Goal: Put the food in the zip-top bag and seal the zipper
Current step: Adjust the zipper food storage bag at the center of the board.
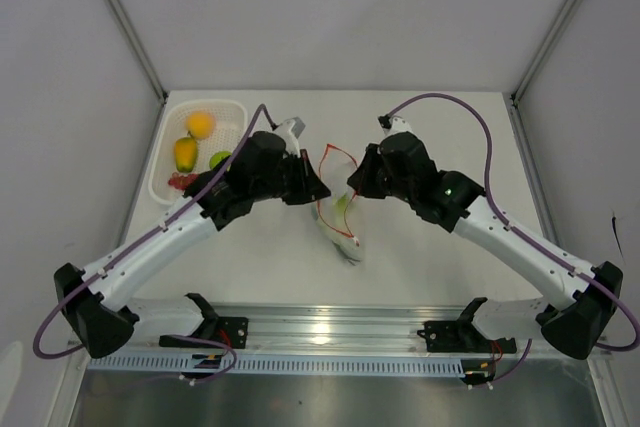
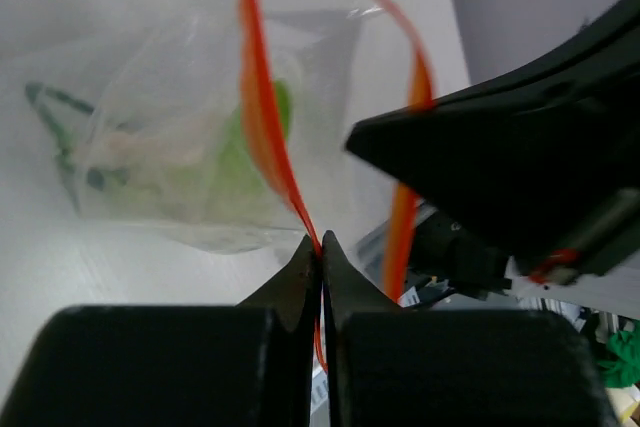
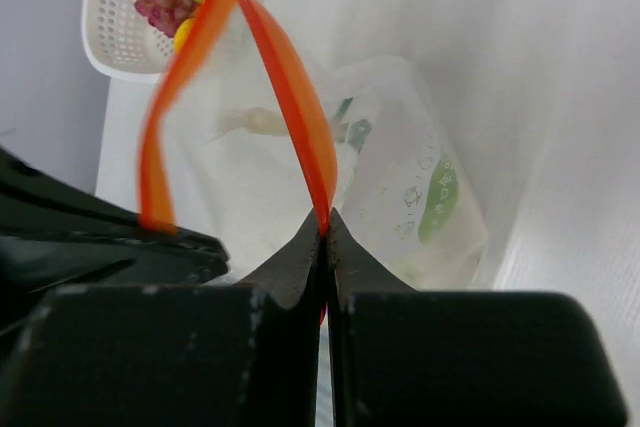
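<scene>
The clear zip-top bag (image 1: 340,227) hangs between my two grippers at the table's middle, its mouth held open as an orange-red zipper (image 1: 338,154) loop. My left gripper (image 2: 321,244) is shut on one side of the zipper (image 2: 262,117). My right gripper (image 3: 326,222) is shut on the other side of the zipper (image 3: 295,107). Inside the bag (image 2: 190,167) lie green stalks and pale pieces, also seen in the right wrist view (image 3: 380,187). An orange ball (image 1: 200,123), a yellow-orange fruit (image 1: 185,153), a green apple (image 1: 219,159) and small red pieces (image 1: 180,181) sit in the basket.
A white mesh basket (image 1: 167,157) stands at the back left of the table, close behind my left arm; it also shows in the right wrist view (image 3: 110,27). Grey walls enclose the table on three sides. A metal rail (image 1: 330,332) runs along the near edge.
</scene>
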`<state>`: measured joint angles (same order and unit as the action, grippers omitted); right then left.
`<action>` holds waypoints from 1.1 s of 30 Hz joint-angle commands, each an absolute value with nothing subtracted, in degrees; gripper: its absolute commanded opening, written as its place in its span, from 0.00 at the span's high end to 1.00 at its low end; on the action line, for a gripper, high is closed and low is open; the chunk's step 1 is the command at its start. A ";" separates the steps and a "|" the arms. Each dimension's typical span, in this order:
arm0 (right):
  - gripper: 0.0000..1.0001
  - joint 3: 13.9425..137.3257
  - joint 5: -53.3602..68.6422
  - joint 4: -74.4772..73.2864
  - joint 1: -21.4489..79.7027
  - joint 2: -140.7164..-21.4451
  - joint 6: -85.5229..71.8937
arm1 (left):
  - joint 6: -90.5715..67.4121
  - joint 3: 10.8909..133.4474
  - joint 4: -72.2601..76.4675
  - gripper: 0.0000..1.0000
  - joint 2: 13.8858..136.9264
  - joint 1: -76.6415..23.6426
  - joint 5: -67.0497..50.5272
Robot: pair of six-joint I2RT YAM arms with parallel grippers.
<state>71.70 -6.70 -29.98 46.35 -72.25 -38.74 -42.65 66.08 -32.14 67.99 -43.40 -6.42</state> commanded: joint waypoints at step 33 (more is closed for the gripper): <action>1.00 73.47 -12.05 -30.76 47.11 -73.47 -32.26 | -36.30 65.13 -34.80 0.05 66.46 -35.00 9.65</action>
<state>72.27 -13.13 -34.81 47.81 -71.88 -34.24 -37.43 64.40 -35.27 71.50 -38.20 1.85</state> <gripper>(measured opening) 0.003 0.926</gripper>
